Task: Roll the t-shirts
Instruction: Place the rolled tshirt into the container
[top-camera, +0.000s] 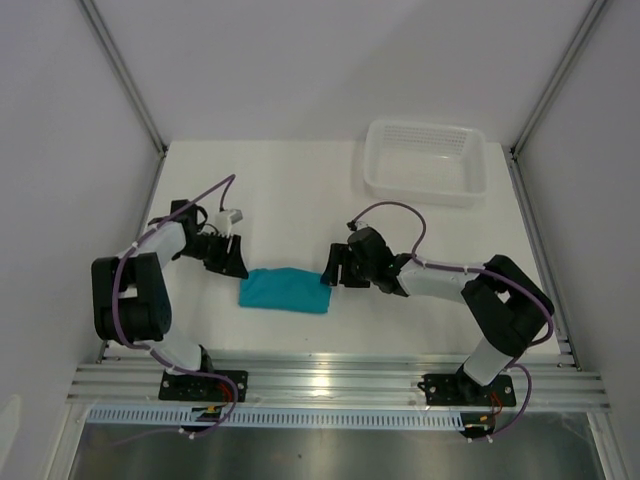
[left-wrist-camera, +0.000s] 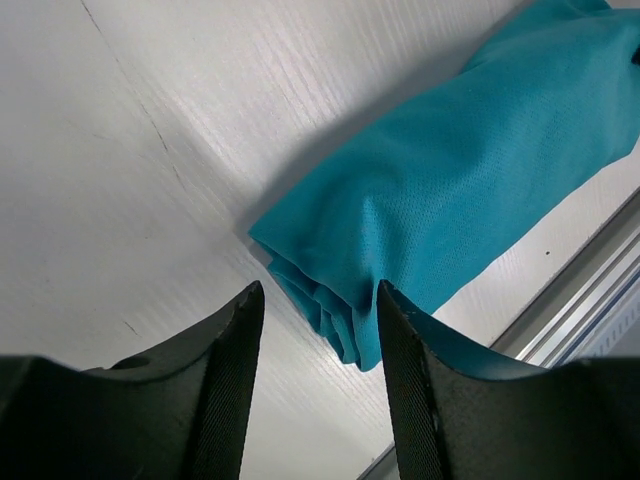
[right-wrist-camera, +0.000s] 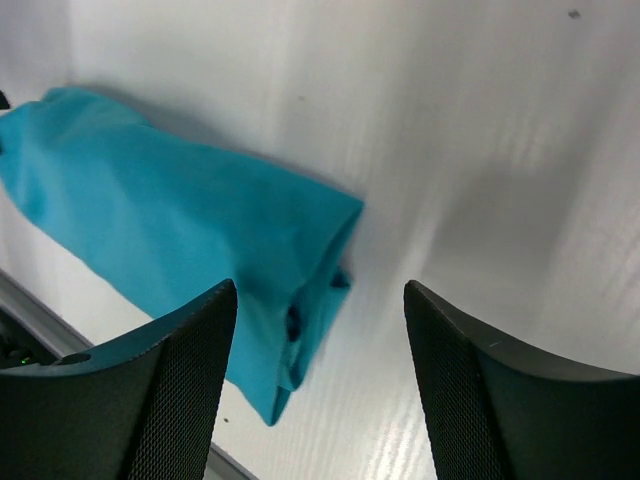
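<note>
t-shirt (top-camera: 285, 291): teal; a loosely folded strip lying on the tabletop (top-camera: 290, 190) near the arm bases | left gripper (top-camera: 236, 262): jaws apart, holding nothing; just beside the bundle's left end | right gripper (top-camera: 329, 268): jaws wide apart, holding nothing; at the right end | basket (top-camera: 422, 189): white; far right corner

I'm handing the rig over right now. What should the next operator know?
Left gripper: open, empty, at the left end of the teal t-shirt.
Right gripper: open, empty, at its right end.
T-shirt: lying on the table as a loosely folded strip between the two grippers.
White basket: far right corner, apart from the shirt.
Done: the shirt is folded over, not yet fully rolled.
Left: gripping the shirt at both ends and rolling it up; no other shirt is in view.
</note>
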